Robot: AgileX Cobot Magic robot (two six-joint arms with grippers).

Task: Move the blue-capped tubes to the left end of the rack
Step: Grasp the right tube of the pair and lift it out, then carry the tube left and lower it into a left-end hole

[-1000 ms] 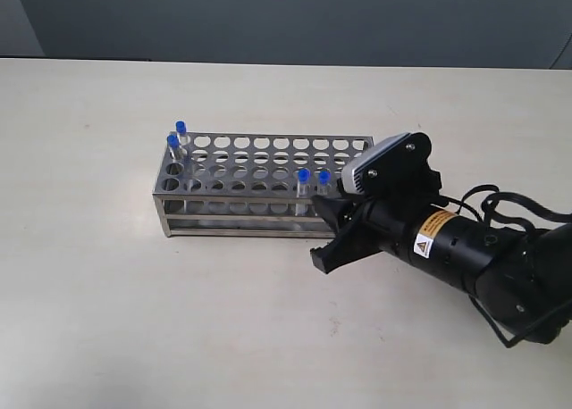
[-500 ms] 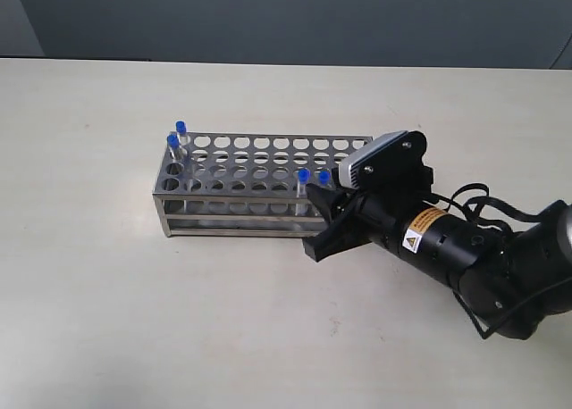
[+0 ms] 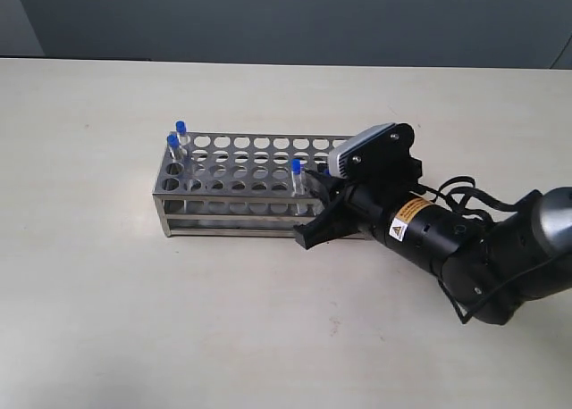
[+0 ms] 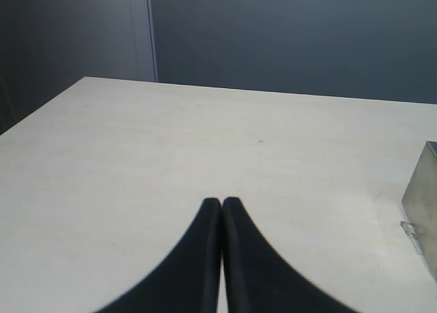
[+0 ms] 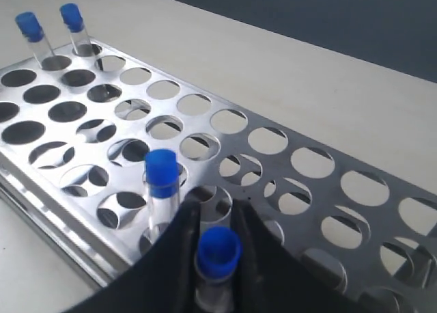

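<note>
The steel rack (image 3: 234,198) lies on the table with two blue-capped tubes (image 3: 180,129) (image 3: 172,143) standing at its left end. A third tube (image 3: 296,168) stands near the front right, just left of my right gripper (image 3: 310,205). In the right wrist view the fourth tube (image 5: 218,253) sits between the fingers of my right gripper (image 5: 215,214), which press on both of its sides over the rack (image 5: 225,98). The free tube (image 5: 162,173) stands right beside one finger. My left gripper (image 4: 222,201) is shut with nothing in it and is out of the exterior view.
The right arm and its cable (image 3: 465,190) stretch over the table to the right of the rack. A metal corner (image 4: 427,190) shows at the edge of the left wrist view. Bare table (image 3: 134,320) surrounds the rack.
My right gripper has moved left at the rack's front right part and now straddles one tube. The neighbouring tube's cap shows slightly further left.
</note>
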